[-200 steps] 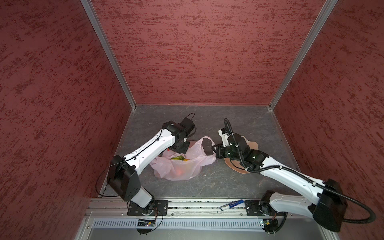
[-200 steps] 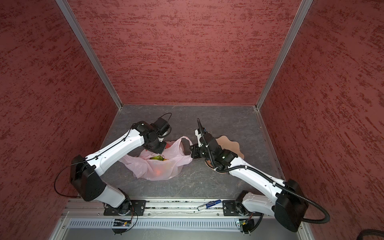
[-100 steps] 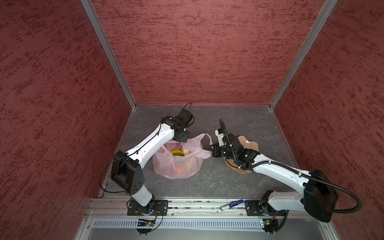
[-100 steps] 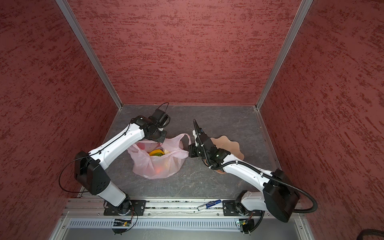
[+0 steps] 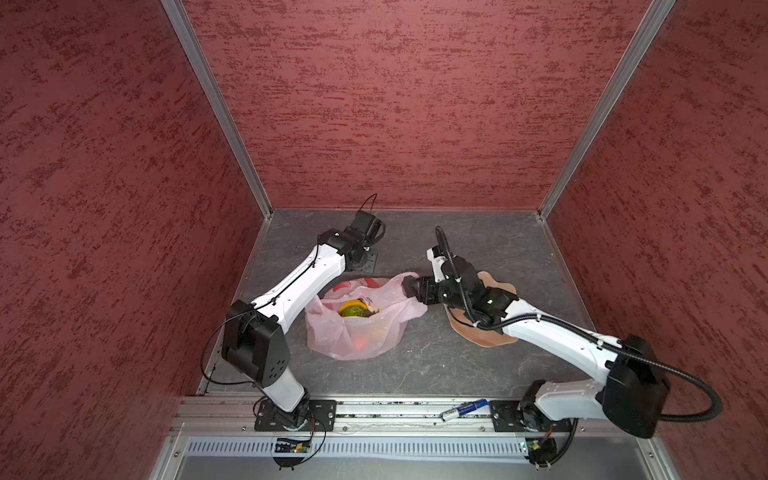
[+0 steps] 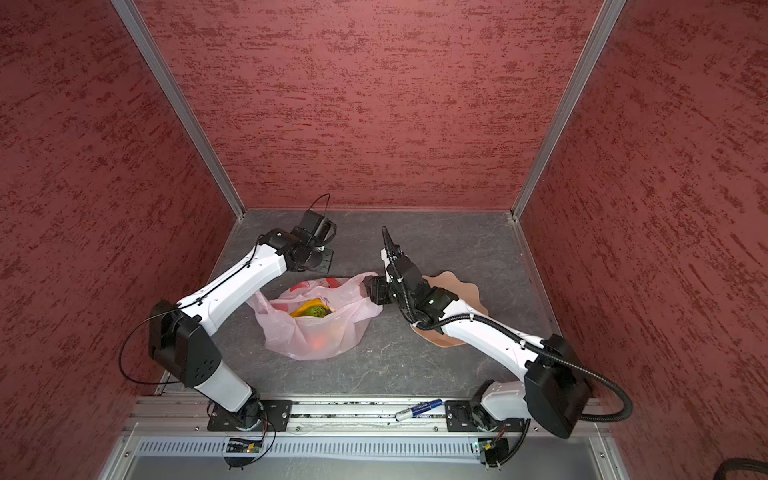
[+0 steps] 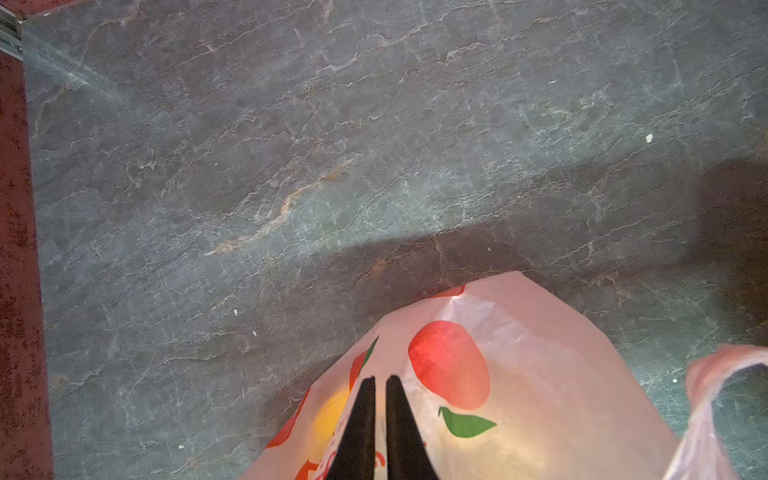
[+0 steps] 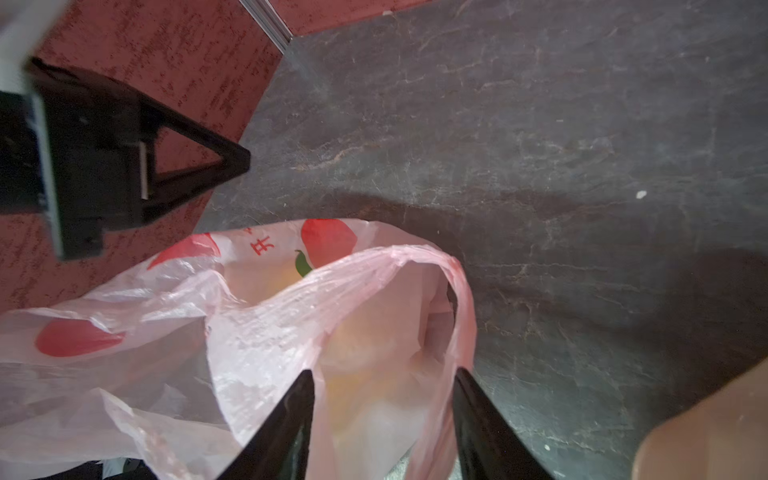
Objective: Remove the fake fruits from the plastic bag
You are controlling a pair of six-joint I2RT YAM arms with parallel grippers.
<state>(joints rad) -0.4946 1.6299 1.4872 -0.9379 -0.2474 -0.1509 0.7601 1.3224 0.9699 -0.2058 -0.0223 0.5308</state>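
- While the left gripper (image 7: 380, 380) is empty above and behind the far rim of the plastic bag (image 5: 332, 336), fingers almost together, the bag's mouth gapes upward.
- The bag sits on the table (image 5: 415, 365), between the two grippers in both top views.
- The right gripper (image 8: 383, 374) is at the bag's right handle loop, jaws apart, with loose film between them and nothing clamped.
- The fake fruits (image 5: 352, 311) lie inside the bag, lower than both grippers; a green ball and a yellow piece show in the mouth.
- A peach bowl (image 5: 494, 338) lies under the right arm, near the bag.
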